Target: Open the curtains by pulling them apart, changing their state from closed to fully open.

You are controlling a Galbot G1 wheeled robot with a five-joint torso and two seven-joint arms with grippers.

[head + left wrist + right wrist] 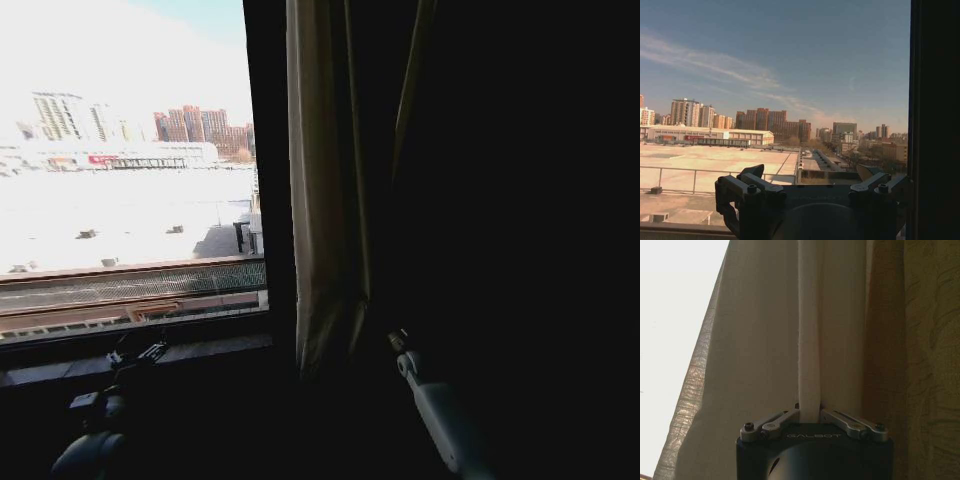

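Head view places the curtains (325,200) gathered in a narrow bunch to the right of the window (130,170), with the glass already uncovered across the left. Right wrist view shows the right tool (810,412) clenched on one white fold of the curtains (765,350), the fingers (777,427) pinching it from both sides. The brown drape (920,340) hangs just beside that fold.

Risks from this state, as judgements:
- The pinch holds a single thin fold. A fast or sideways pull may slip the fabric out, leaving the bunch short of fully open.
- A downward component in the pull may strain the fabric at its top.
- The drape may snag the fingers.

Left tool (812,192) rests low near the window sill (200,350), released, facing the glass; any forward drift could strike the pane.
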